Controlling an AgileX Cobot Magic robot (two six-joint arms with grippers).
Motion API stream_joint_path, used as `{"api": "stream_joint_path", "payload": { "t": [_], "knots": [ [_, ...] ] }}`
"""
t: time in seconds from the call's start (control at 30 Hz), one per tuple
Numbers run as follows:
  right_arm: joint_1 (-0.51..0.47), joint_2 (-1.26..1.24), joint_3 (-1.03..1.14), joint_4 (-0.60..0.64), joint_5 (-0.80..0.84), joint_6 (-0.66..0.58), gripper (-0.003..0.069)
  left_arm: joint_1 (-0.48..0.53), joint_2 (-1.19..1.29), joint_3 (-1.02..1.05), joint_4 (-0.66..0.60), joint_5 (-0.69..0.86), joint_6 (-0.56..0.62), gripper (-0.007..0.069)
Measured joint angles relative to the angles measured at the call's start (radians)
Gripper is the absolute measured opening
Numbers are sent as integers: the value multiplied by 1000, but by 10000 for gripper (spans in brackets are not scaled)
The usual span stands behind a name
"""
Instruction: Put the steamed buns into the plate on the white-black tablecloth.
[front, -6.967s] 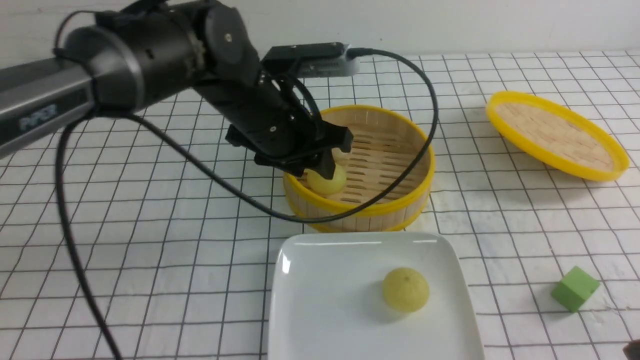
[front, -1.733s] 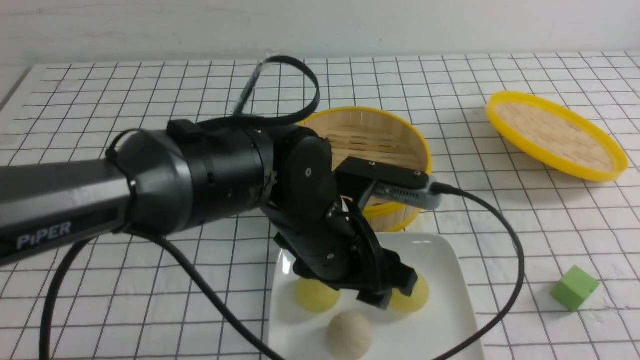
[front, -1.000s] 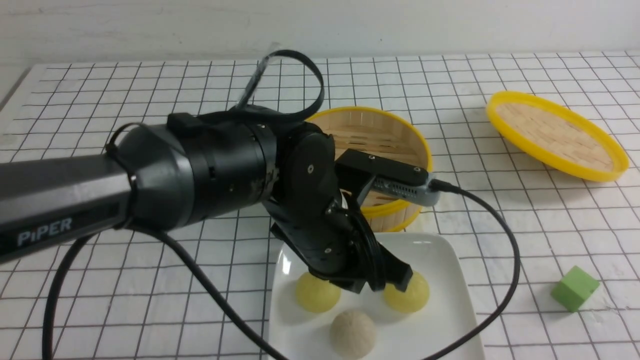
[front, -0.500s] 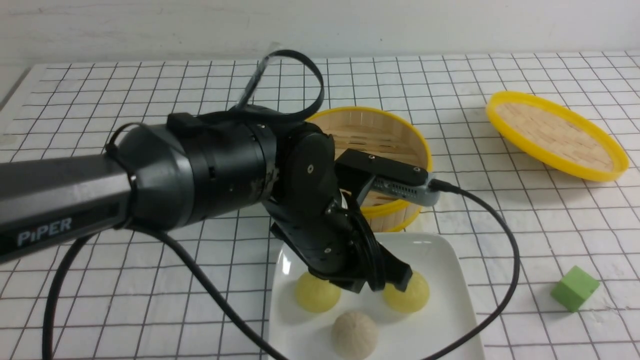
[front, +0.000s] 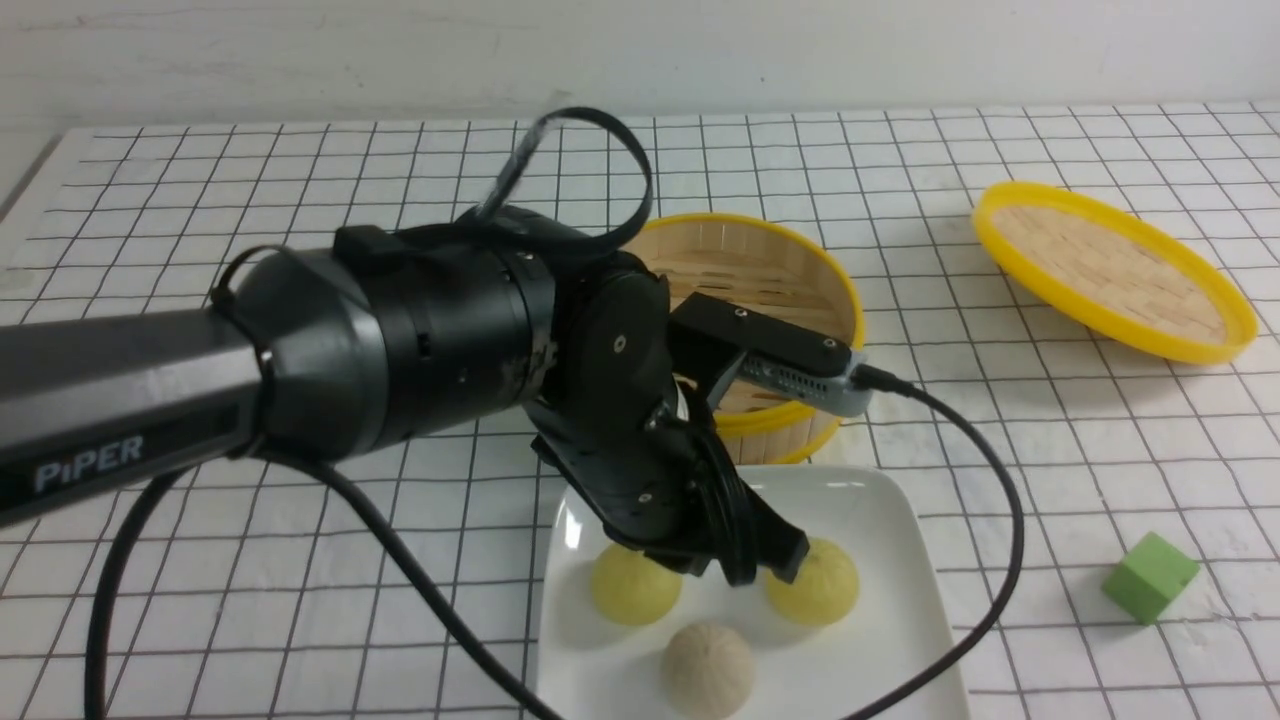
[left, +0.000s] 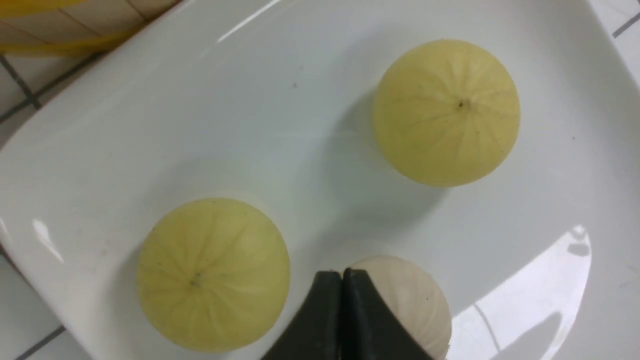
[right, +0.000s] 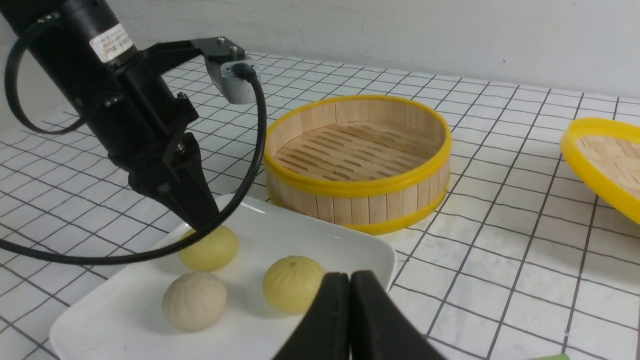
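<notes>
Three steamed buns lie in the white square plate (front: 880, 500) on the white-black tablecloth (front: 1050, 480): a yellow one on the left (front: 635, 588), a yellow one on the right (front: 815, 595) and a beige one in front (front: 707, 670). My left gripper (front: 765, 565) hangs shut and empty just above the plate, between the two yellow buns. In the left wrist view its tips (left: 342, 274) meet over the beige bun (left: 410, 295). My right gripper (right: 350, 275) shows only in the right wrist view, shut on nothing, near the plate's right edge (right: 350, 240).
The round bamboo steamer (front: 790, 260) stands empty just behind the plate. Its yellow-rimmed lid (front: 1110, 265) lies tilted at the back right. A green cube (front: 1150, 577) sits on the cloth right of the plate. The left arm's cable loops across the plate's right side.
Earlier the left gripper held a yellow bun in the steamer, with one bun in the plate; now three lie there. Over the last second the shut gripper rose slightly and drew left.
</notes>
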Motion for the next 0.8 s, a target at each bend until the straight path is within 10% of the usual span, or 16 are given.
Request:
{"api": "stream_joint_path", "payload": {
  "t": [0.5, 0.8],
  "knots": [
    [-360, -29, 272, -111, -36, -3, 36, 0, -296, -52, 66, 164, -67, 19],
    [-399, -29, 280, -118, -71, -4, 43, 0, -622, -27, 192, 383, -151, 20]
  ]
}}
